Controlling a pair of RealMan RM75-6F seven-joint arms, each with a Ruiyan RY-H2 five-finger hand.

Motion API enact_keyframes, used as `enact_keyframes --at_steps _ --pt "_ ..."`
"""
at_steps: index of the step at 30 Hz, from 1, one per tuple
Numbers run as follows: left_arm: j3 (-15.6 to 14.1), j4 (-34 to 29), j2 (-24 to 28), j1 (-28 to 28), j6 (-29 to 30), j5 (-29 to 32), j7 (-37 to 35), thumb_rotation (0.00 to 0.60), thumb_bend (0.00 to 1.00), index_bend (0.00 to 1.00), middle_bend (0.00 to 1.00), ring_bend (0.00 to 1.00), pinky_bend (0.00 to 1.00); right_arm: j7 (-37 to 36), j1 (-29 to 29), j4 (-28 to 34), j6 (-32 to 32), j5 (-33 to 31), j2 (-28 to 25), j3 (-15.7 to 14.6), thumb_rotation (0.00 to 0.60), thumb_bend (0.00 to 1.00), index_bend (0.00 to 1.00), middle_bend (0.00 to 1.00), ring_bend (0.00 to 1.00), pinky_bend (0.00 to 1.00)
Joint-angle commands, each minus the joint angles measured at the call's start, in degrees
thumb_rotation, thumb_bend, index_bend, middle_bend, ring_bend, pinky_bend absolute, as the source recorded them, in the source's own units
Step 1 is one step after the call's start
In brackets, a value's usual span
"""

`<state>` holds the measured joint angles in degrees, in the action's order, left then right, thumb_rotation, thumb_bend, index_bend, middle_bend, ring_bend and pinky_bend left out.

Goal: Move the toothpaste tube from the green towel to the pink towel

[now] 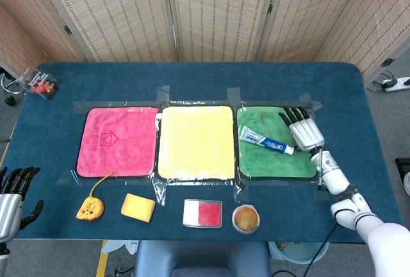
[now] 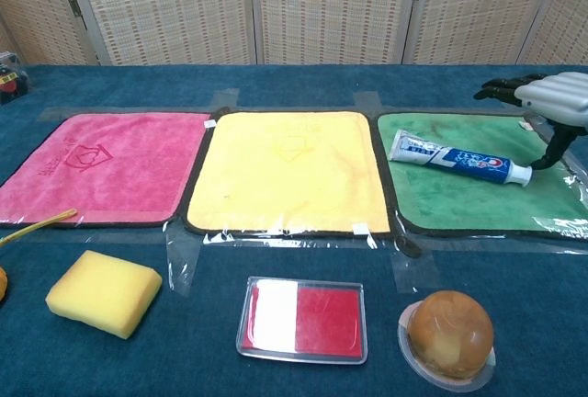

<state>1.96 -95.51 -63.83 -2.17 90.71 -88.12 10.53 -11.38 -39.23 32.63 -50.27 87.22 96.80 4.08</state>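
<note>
In the head view, the right robot hand (image 1: 303, 132) hovers over the right part of the green towel (image 1: 276, 142), its fingers spread apart and pointing away from the robot, holding nothing. The toothpaste tube (image 1: 266, 142) lies on that towel just left of the robot hand, tilted, with its white cap end nearest the hand; whether the hand touches the cap cannot be told from this view. Further left of the hand come the yellow towel (image 1: 196, 142) and then the pink towel (image 1: 118, 141), all three taped side by side on the blue bench (image 1: 198, 81). The left robot hand (image 1: 13, 199) sits at the near left corner of the bench, well apart from the towels, fingers apart and empty. In the chest view, the right robot hand (image 2: 546, 96) shows at the right edge above the far right corner of the green towel (image 2: 478, 197), fingers extended and its thumb reaching down just beside the cap of the toothpaste tube (image 2: 459, 158), which still rests flat on the towel. The pink towel (image 2: 96, 166) lies far to the hand's left, beyond the yellow towel (image 2: 289, 170).
</note>
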Motion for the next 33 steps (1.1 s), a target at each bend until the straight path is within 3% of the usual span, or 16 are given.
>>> enact_keyframes --at_steps 1,15,25,33 --pt "0.03 -0.04 0.04 0.05 0.06 0.00 -0.01 0.600 0.38 0.18 0.20 0.15 0.01 -0.43 -0.39 -0.38 -0.33 0.56 0.56 -0.58 0.600 0.10 0.00 0.00 0.00 0.00" --pt "-0.01 0.19 0.16 0.41 0.22 0.02 -0.37 0.600 0.38 0.18 0.20 0.15 0.01 -0.16 -4.06 3.44 -4.08 2.23 2.62 -0.40 0.600 0.10 0.00 0.00 0.00 0.00" --pt "-0.15 1.08 0.28 1.21 0.71 0.52 -1.35 0.600 0.38 0.18 0.20 0.15 0.01 4.92 -8.50 11.34 -6.13 3.69 3.82 0.84 0.600 0.10 0.00 0.00 0.00 0.00" --pt "-0.04 1.69 0.41 1.47 0.80 0.77 -2.12 0.600 0.38 0.18 0.20 0.15 0.01 8.34 -9.64 19.21 -9.21 4.41 0.70 1.86 0.600 0.10 0.00 0.00 0.00 0.00"
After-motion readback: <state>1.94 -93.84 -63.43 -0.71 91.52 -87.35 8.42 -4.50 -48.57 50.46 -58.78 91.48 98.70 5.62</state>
